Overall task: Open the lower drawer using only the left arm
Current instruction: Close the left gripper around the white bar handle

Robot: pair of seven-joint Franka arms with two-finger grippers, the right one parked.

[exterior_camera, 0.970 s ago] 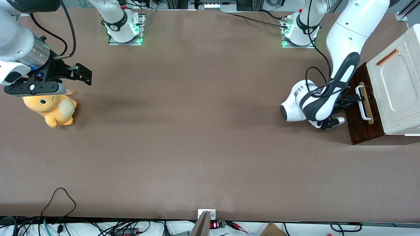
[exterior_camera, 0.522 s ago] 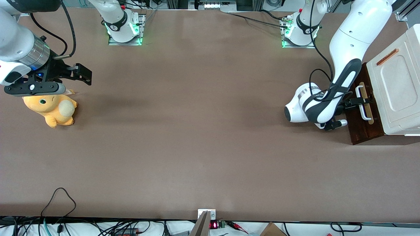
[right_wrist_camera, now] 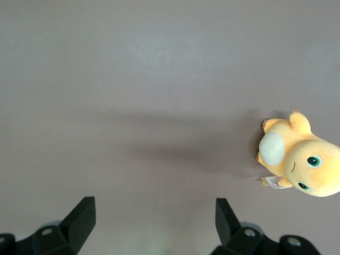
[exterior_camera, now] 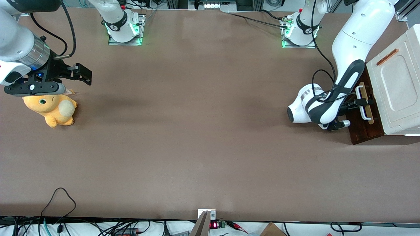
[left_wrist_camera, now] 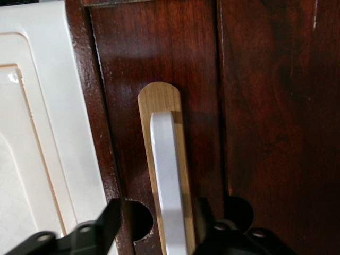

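The gripper (left_wrist_camera: 159, 226) is at the white bar handle (left_wrist_camera: 169, 186) of the lower drawer (left_wrist_camera: 265, 106), with its two black fingers (left_wrist_camera: 103, 226) spread apart, one on each side of the bar and neither pressed against it. The handle runs along a tan wooden strip (left_wrist_camera: 159, 98) with a rounded end, fixed to the drawer's dark brown front. In the front view the gripper (exterior_camera: 358, 103) reaches in level from the left arm (exterior_camera: 347, 49), whose white wrist and dark panels hang just in front of the drawer (exterior_camera: 364, 127); the handle (exterior_camera: 363, 102) crosses the fingers there. The drawer front sits at the base of a white cabinet (exterior_camera: 395, 87) at the working arm's end of the desk (exterior_camera: 197, 131), and the front stands out only a little from under the cabinet top, so whether it is pulled out at all cannot be told. The cabinet top has a recessed panel and a small orange strip (exterior_camera: 387, 56) lying on it, farther from the front camera than the panel's middle. Black cables (exterior_camera: 320, 77) loop from the arm's wrist up toward its base (exterior_camera: 298, 31). Toward the parked arm's end of the brown desk lies an orange plush toy (exterior_camera: 51, 109), well apart from the cabinet.
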